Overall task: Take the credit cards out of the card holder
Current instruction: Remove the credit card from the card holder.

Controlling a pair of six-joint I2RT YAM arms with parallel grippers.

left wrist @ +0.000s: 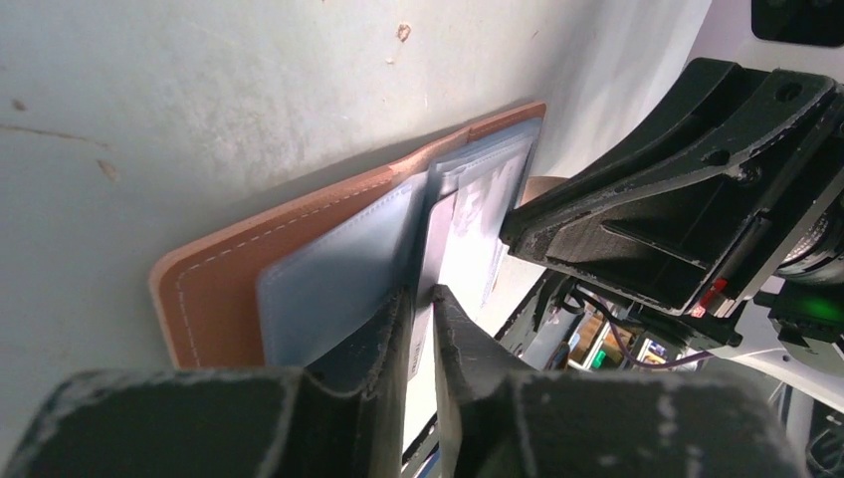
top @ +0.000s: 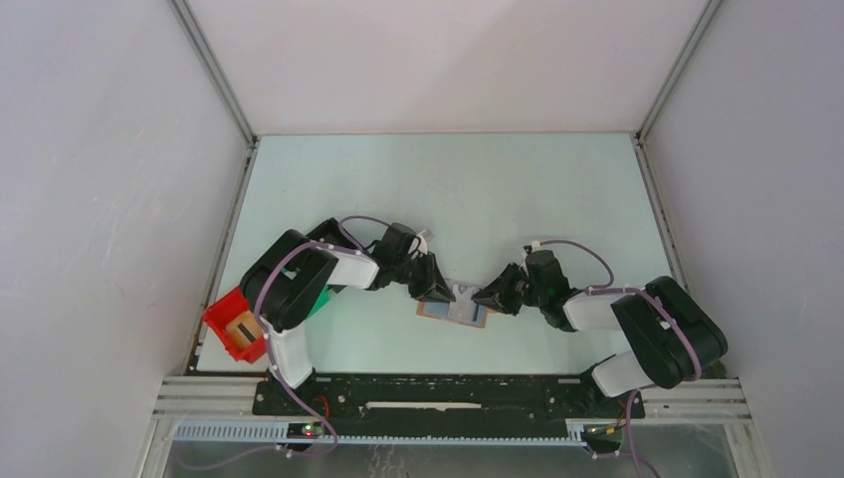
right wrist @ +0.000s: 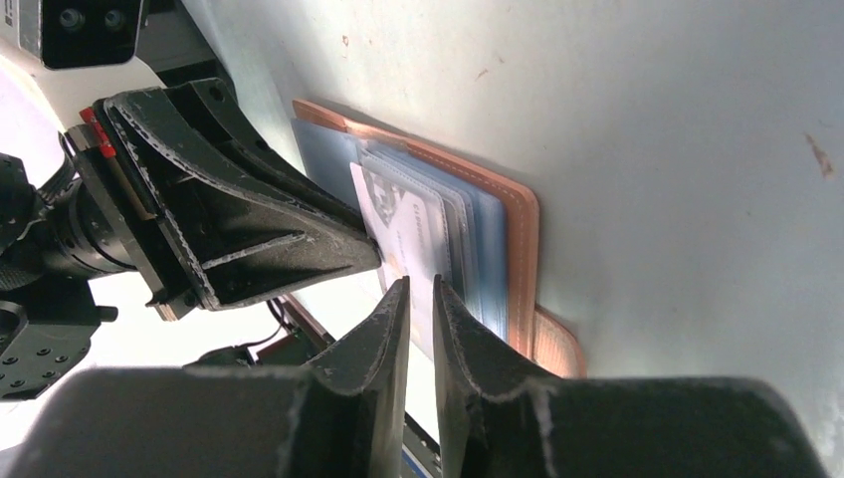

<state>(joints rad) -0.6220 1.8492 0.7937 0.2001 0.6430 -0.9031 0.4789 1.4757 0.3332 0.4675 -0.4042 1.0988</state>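
Closest to you in the left wrist view are the left gripper's (left wrist: 423, 295) own two black fingers. They are drawn nearly together, with only a slim gap between the tips. They sit over the inner face of the card holder (left wrist: 214, 289), right at the seam where its blue-grey panel (left wrist: 338, 269) meets the clear sleeves.

Look through the right wrist camera and you get the mirror of this. The right gripper (right wrist: 419, 285) is just as narrow, its tips at the near edge of a pale printed card. This is one of the credit cards (right wrist: 403, 231), and it is sitting in the sleeves. A thin pale edge runs into the gap of each pair, but you cannot tell from these angles whether either pair is actually pinching it.

The holder lies open and flat on the pale table (top: 498, 189). Its tan leather is down, the panels face up, and the small closing tab (right wrist: 557, 344) sticks out at one edge.

From above, you will find the holder near the middle of the table's near side. The two grippers close in on it from left and right, and their fingertips are close to each other over its centre. A red bin (top: 235, 327) stands at the left edge beside the left arm's base, and a bit of green (top: 320, 303) shows behind that arm.
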